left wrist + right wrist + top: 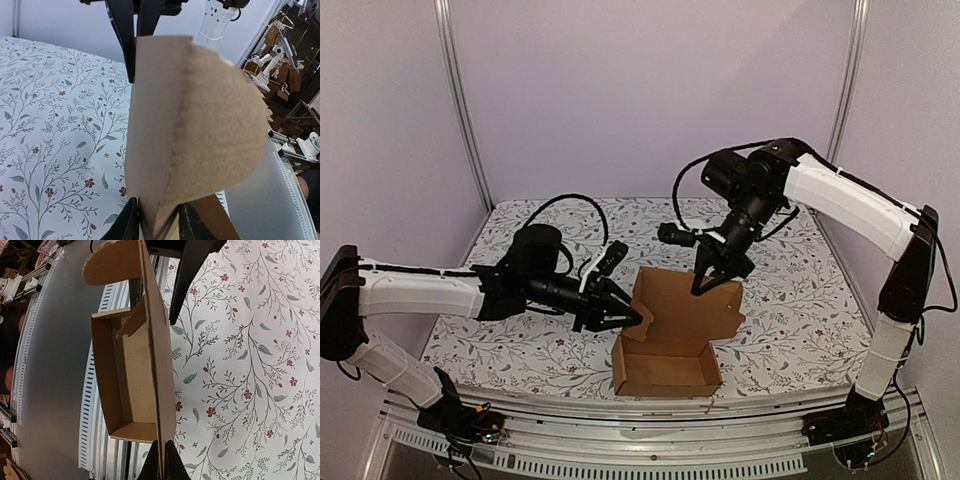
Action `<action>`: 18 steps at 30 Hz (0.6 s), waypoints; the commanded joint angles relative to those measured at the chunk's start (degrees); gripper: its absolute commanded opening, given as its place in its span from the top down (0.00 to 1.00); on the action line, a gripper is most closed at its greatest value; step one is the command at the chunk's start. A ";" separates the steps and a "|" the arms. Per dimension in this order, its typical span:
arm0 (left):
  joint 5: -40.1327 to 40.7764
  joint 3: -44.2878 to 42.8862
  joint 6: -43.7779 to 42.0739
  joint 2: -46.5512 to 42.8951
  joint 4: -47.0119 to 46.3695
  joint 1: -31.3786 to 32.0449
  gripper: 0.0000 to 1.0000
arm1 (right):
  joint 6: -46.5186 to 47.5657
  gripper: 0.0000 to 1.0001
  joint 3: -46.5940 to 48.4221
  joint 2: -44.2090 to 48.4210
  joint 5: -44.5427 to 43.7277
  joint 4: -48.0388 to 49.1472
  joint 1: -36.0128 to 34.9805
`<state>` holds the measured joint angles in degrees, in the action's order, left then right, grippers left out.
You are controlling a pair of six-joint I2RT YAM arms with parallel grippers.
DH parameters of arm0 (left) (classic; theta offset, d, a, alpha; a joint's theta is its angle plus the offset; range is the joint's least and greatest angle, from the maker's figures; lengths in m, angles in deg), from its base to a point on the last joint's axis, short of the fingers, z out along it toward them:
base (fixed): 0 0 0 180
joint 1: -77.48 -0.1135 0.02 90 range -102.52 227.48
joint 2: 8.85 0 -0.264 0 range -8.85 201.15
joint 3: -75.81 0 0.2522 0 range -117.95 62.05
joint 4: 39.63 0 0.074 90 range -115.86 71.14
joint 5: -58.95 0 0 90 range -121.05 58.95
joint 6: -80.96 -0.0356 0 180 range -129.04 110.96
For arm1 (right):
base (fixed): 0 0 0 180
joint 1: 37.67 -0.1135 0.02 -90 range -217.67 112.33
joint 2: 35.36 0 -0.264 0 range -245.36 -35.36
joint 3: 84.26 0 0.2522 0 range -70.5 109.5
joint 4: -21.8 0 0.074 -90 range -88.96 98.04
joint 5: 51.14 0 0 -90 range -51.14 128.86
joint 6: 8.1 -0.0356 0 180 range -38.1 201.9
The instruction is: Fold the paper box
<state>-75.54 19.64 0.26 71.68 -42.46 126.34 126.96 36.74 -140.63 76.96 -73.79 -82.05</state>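
Starting with the big flowery worktop point(520, 250): carrying the paper box point(670, 340) near its front edge, between the two arms. Half made, with a little open tray point(667, 372) at the front and a tall back wall point(685, 310) standing up behind it. Looks like the step of tucking in the side flap point(210, 120) at the left end of that wall. Pinched at the top of the wall by the right pincer point(703, 288), shut flat on the card. Hugged by the left pincer point(632, 320), part way open, one finger on each side of the flap; hard to tell whether squeezing it or only close. Next, probably: bend the flap inward along its crease, slowly, while holding the wall steady. Careful not to crumple the thin card or push the tray off the edge.
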 commanded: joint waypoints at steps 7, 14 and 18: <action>0.71 -3.56 -0.63 3.06 0.70 2.20 0.94 | 0.74 1.00 2.19 1.74 8.52 -11.12 -2.41; 3.24 -2.25 0.54 1.66 0.00 2.21 1.00 | -3.86 0.91 0.79 2.83 4.70 -6.30 -1.88; 5.45 -1.22 1.27 -0.91 0.24 2.20 1.00 | -8.68 0.70 -1.53 5.83 5.16 -1.63 4.42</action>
<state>-72.76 17.54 0.52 73.39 -41.63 127.69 123.11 36.76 -139.58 80.05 -71.21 -82.55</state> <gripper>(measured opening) 0.024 0.225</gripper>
